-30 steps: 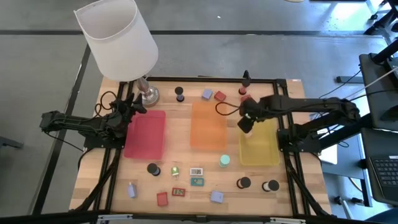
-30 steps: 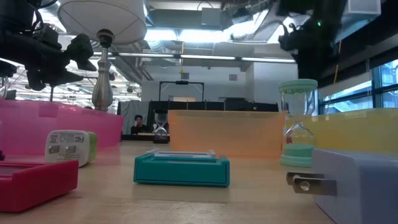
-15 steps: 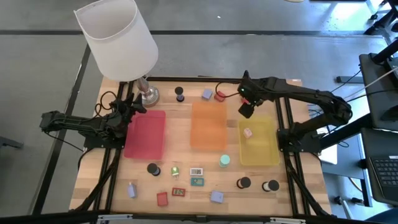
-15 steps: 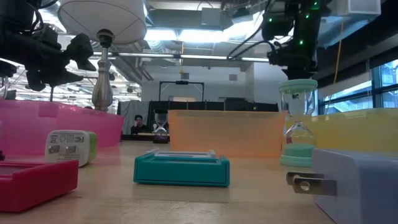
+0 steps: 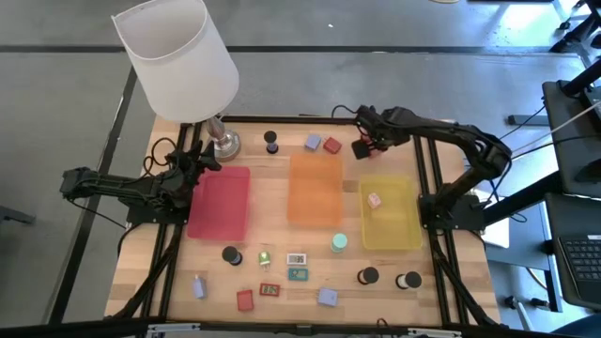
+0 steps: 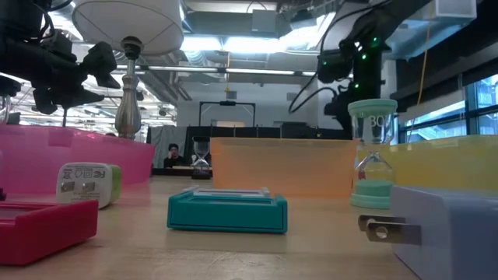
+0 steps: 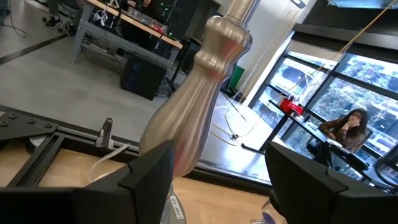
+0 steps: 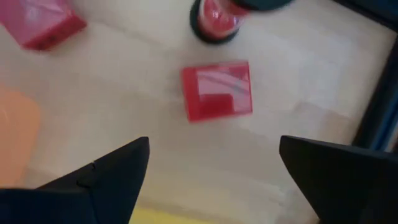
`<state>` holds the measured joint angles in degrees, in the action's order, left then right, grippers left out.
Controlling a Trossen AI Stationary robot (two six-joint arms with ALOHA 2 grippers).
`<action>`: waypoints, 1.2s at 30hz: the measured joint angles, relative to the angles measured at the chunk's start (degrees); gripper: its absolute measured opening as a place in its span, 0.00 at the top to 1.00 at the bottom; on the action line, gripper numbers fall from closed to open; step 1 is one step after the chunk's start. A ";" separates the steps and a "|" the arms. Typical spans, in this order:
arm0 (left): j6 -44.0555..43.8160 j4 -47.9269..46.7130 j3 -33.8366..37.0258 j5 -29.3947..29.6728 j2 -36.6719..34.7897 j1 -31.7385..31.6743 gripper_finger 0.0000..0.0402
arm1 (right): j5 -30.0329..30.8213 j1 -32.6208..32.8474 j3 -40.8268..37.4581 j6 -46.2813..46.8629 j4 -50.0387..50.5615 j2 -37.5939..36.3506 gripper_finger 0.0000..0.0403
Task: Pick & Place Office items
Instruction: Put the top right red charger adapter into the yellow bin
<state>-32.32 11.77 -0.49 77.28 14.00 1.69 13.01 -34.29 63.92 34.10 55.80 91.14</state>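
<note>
Our right fingers [image 8: 208,168], spread and empty, have swung from the yellow tray [image 5: 390,230], leaving a block [image 5: 374,200] inside, and now hover over a red block [image 8: 217,90] beyond it.

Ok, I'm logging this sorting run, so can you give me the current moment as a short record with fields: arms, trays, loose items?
right end effector: open, empty, above the far edge of the table, over a flat red item
left end effector: open, waiting by the lamp base
yellow tray: one small pale item inside
orange tray: nothing seen inside
pink tray: nothing seen inside
near side: teal hourglass, teal block, red, lavender and black items loose
</note>
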 joint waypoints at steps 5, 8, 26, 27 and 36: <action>0.02 0.00 0.00 0.00 0.00 0.00 0.39 | -0.49 -1.75 0.01 -4.96 -1.31 2.86 0.05; 0.03 -0.01 -0.01 0.00 0.00 0.01 0.39 | -0.80 -2.60 0.02 -8.01 -1.64 3.81 0.05; 0.07 -0.02 -0.02 0.02 0.00 0.00 0.39 | -13.64 -11.14 -0.36 -18.65 -9.43 4.30 0.05; 0.07 -0.02 -0.01 0.02 0.00 0.01 0.39 | -13.94 -11.14 -0.82 -19.57 -9.61 4.30 0.05; 0.09 -0.04 0.00 0.04 0.00 0.00 0.39 | -12.56 -11.16 -3.72 -20.84 -10.97 4.30 0.05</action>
<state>-32.23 11.73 -0.49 77.32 14.00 1.69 0.45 -45.45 60.20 13.26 44.83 95.44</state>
